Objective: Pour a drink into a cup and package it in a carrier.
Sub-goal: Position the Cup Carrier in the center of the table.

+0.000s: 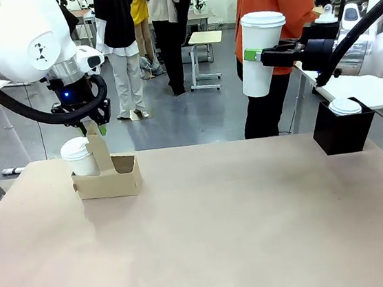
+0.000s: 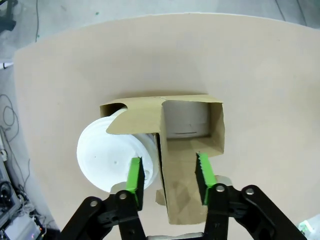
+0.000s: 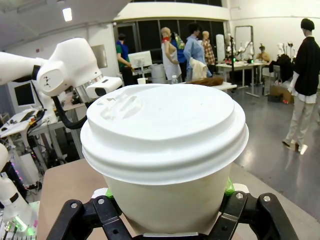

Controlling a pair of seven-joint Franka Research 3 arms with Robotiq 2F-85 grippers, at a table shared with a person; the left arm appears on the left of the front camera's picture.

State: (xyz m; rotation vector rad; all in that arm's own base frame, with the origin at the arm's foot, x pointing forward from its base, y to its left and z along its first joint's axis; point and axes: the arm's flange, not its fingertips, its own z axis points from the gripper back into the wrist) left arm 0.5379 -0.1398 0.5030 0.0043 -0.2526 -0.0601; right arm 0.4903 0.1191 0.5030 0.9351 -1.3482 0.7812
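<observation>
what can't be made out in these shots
- Contents of the raised cup: its lid covers it, right wrist view.
- Contents of the carrier cup: lidded too, left wrist view.
- Whether the left jaws grip the handle panel: pads flank it, contact unclear, left wrist view.
- Black box interior: walls hide it, front view.

table (image 1: 224, 250) open mid-span, carrier (image 1: 109, 179) far left, black box (image 1: 343, 134) far right

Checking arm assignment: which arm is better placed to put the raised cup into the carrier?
Right. The right end effector grips the raised cup, lid on, held high at the right; the left end effector straddles the handle panel of the carrier, so it probably suits steadying instead.
</observation>
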